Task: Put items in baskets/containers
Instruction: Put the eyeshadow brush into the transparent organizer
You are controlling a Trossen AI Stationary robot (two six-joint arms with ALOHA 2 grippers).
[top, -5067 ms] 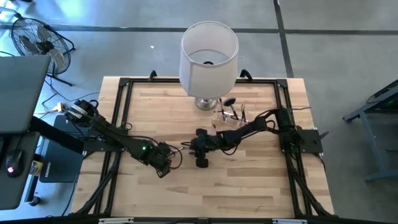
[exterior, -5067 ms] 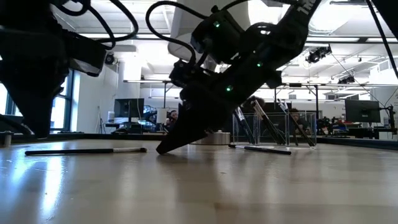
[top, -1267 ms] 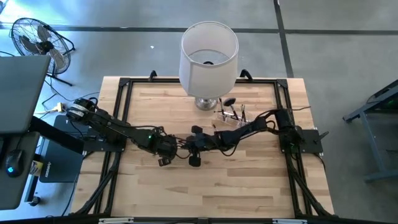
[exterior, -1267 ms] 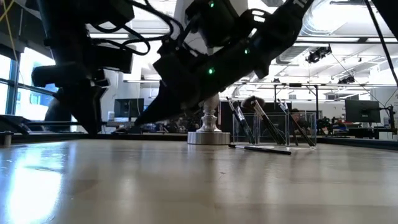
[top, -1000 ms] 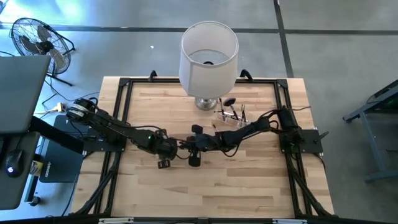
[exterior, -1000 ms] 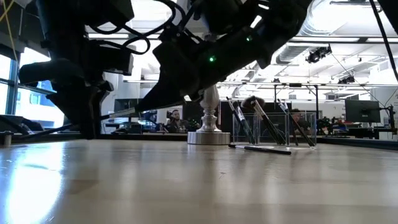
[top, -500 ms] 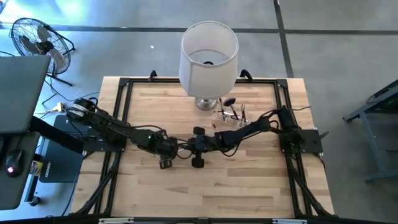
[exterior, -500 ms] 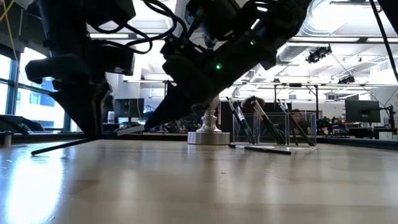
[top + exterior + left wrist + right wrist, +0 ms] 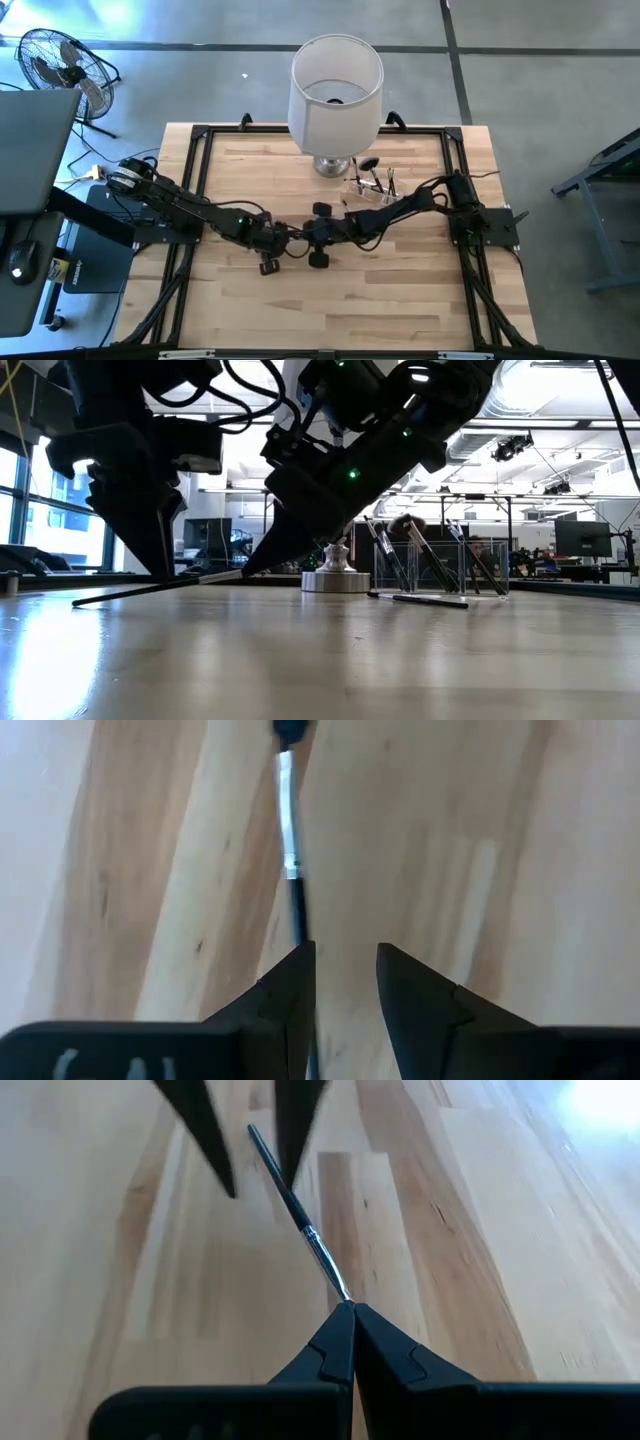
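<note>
Thin makeup brush (image 9: 300,1215) at mid-table (image 9: 400,300), one end raised, the other end low near the wood. Right claw (image 9: 347,1312) clenched on the silver-ferrule end. Left claw (image 9: 345,965) released, fingers (image 9: 292,982) straddling the dark handle end without gripping. Clear plastic holder (image 9: 440,560) with upright brushes near the right rear, beside the lamp base (image 9: 335,575). One loose brush (image 9: 420,598) lying flat in front of the holder
</note>
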